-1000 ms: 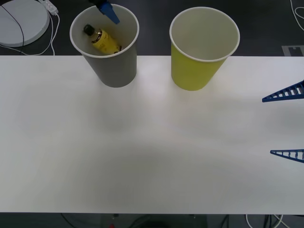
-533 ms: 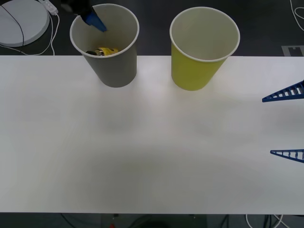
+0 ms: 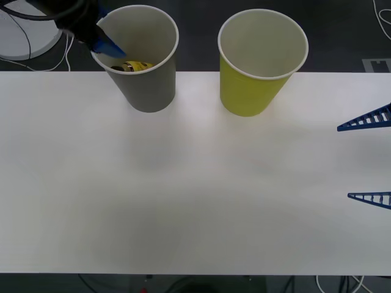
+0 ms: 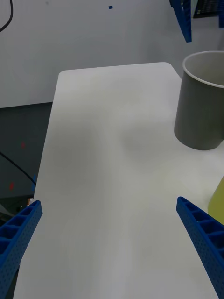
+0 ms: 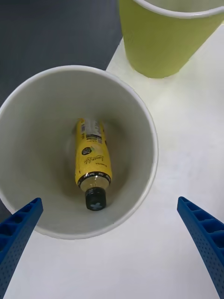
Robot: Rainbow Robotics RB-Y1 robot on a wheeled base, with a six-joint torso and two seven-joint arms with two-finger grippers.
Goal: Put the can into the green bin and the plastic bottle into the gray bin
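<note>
- The small yellow plastic bottle with the black round cap is lying on its side at the bottom of the large gray paper-cup bin, cap toward one wall, nothing gripping it.
- The gray bin is standing upright at the far edge of the white table, just beside the large yellow-green paper-cup bin, which is looking empty inside; no can is visible on the table.
- The left gripper is hanging above the gray bin's mouth with its blue ribbed fingers spread wide and empty.
- The right gripper is waiting at the table's right edge, fingers apart and holding nothing.
- Judging from this, the bottle half of the task is looking finished, and the step in hand is clearing the left arm away.
- Doing it well probably means lifting straight up before swinging aside, so a finger is not clipping the white rolled rim and tipping the light cup.
</note>
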